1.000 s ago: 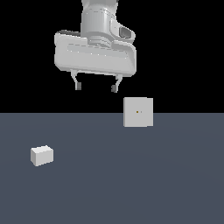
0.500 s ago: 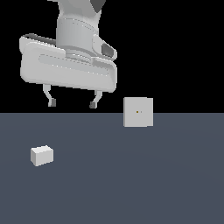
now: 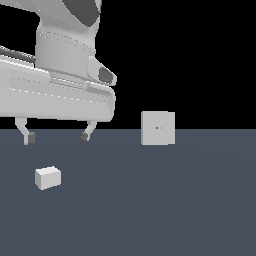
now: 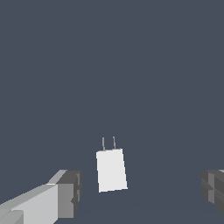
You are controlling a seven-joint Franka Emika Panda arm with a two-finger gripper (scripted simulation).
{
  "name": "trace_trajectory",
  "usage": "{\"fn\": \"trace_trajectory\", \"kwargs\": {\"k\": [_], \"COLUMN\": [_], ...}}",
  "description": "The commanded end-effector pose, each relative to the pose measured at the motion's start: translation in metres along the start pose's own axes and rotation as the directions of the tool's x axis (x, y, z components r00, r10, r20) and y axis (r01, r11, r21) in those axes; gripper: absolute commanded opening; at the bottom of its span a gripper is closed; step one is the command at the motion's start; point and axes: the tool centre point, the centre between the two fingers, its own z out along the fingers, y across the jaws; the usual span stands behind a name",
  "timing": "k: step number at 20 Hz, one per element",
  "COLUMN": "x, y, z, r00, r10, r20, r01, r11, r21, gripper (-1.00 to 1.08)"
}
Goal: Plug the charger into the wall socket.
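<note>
The charger [image 3: 48, 177] is a small white block lying on the dark floor at the exterior view's left. In the wrist view the charger [image 4: 111, 169] shows two thin prongs at one end. The wall socket [image 3: 158, 128] is an upright white square plate with two tiny dots at its centre, standing further back toward the exterior view's right. My gripper [image 3: 57, 136] is open and empty, hovering above the charger. In the wrist view the gripper [image 4: 140, 188] has its fingertips [image 4: 69, 193] wide apart, with the charger lying between them, nearer one finger.
The dark grey floor [image 3: 165, 210] spreads flat around both objects. The background behind the socket is black. The large white hand body [image 3: 55, 95] fills the upper part of the exterior view's left.
The gripper has moved toward the exterior view's left and closer to the camera, so it looms larger, and now sits above the charger. The charger and socket have not moved.
</note>
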Motion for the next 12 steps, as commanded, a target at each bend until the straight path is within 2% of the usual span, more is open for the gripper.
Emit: {"fn": "trace_trajectory", "kwargs": {"k": [1, 12], "x": [-0.002, -0.007], "y": [-0.008, -0.023], "z": [0.007, 0.02], "r00": [0.999, 0.992], "r10": [-0.042, -0.118], "r20": [-0.014, -0.036], "r01": [0.042, 0.119], "r11": [0.999, 0.993], "r21": [0.007, 0.02], "gripper": [1.0, 1.0]}}
